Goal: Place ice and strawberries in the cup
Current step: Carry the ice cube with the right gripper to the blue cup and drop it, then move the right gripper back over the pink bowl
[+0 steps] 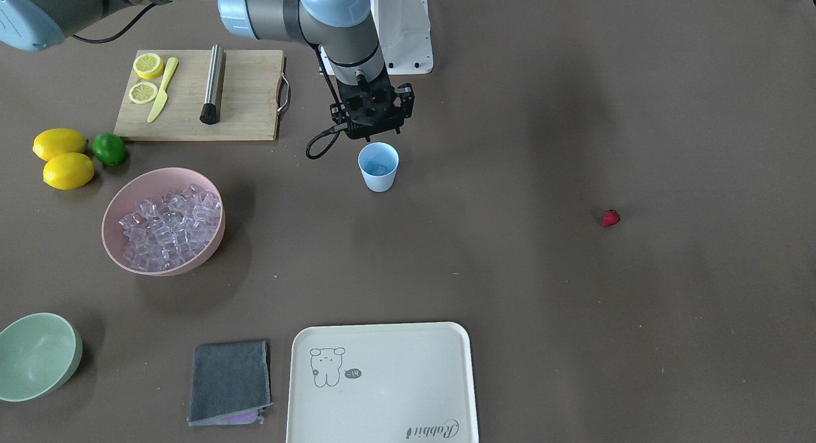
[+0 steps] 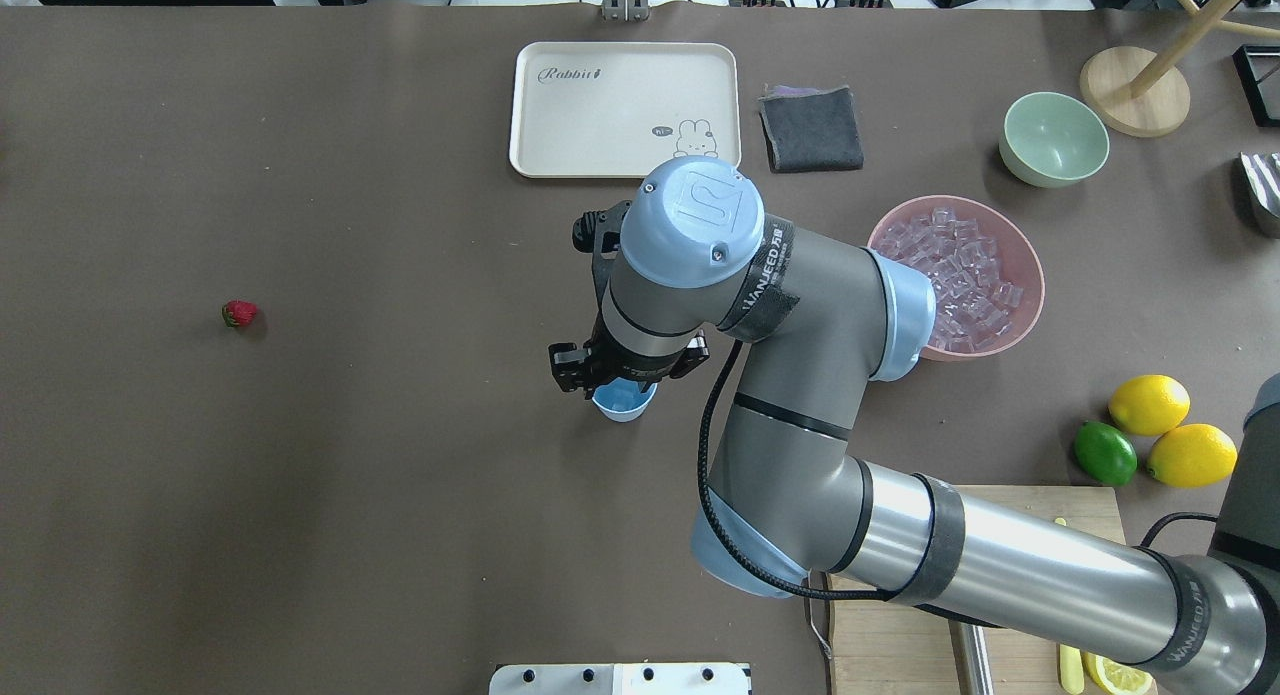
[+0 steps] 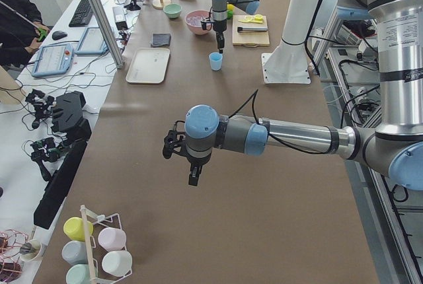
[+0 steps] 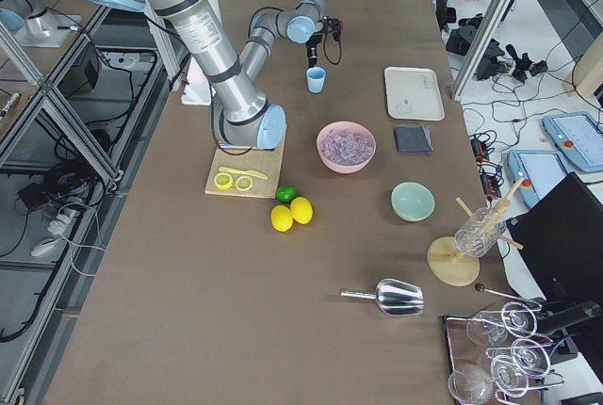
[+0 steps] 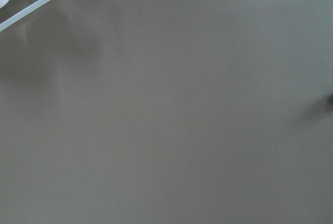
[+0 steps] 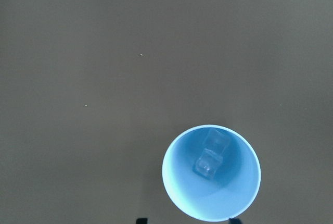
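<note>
Right pincer point(image 1: 373, 137) open, pointing straight down just above the cup point(image 1: 378, 167).
Its forearm runs level and the wrist bends downward. Clear ice point(image 6: 210, 155) lies inside the cup. In the front-facing view the pink bowl point(image 1: 121, 207) sits at the cup's 8 o'clock, and the strawberry point(image 1: 611, 218) lies well apart at 3 o'clock on the desk point(image 1: 510, 271). The left pincer point(image 3: 193, 177) hangs downward; I cannot tell whether it is open or closed.

Cup point(image 1: 378, 167) light blue; ice point(image 1: 171, 226) clear, faintly pinkish — bowl point(image 1: 159, 269) under it pink. Strawberry point(image 1: 611, 218) red, 3 o'clock of cup. Tray point(image 1: 395, 379) cream, rabbit line-drawing.
</note>
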Tool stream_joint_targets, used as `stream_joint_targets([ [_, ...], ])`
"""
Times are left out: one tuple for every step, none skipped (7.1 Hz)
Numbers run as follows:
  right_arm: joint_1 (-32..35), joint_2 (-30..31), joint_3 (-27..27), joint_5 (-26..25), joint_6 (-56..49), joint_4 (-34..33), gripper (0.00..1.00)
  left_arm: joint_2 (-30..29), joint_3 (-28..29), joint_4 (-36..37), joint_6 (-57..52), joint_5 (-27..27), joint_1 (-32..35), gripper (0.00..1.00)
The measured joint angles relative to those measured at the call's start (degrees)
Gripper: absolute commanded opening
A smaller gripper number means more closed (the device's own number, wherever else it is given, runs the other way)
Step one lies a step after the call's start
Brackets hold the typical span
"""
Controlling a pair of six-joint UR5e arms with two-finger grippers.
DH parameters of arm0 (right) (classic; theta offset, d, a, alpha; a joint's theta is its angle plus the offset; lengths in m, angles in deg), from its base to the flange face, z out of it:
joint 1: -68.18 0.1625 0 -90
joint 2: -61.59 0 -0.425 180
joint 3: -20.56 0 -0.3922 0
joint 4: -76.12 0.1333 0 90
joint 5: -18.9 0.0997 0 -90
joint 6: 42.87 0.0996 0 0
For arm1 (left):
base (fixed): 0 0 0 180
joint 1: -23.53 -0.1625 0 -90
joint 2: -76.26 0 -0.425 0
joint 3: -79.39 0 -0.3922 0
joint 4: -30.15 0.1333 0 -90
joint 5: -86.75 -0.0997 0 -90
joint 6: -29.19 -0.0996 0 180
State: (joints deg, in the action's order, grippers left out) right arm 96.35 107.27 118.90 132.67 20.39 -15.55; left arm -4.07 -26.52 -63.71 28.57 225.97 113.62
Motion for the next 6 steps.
stream_joint_targets([
  [1.4,1.1,1.3,0.4,-0.1,-0.3,0.64,0.0,0.0,0.0,0.0,0.0,0.0,0.97],
  [3.1,3.5,3.5,0.6,-0.1,-0.5,0.7,0.0,0.0,0.0,0.0,0.0,0.0,0.97],
  [5.0,6.5,6.0,0.7,-0.1,-0.7,0.72,0.0,-0.2,0.0,0.0,0.0,0.1,0.97],
  [7.5,9.6,8.3,0.8,-0.1,-1.2,0.72,0.1,-0.6,0.0,0.0,0.0,0.3,0.97],
  [10.3,12.0,10.0,1.3,-0.4,-2.2,0.72,0.1,-0.8,0.0,0.0,0.0,0.5,0.97],
  [12.5,13.5,11.0,1.9,-2.4,-4.0,0.71,0.1,-0.8,0.0,0.0,0.0,0.6,0.97],
])
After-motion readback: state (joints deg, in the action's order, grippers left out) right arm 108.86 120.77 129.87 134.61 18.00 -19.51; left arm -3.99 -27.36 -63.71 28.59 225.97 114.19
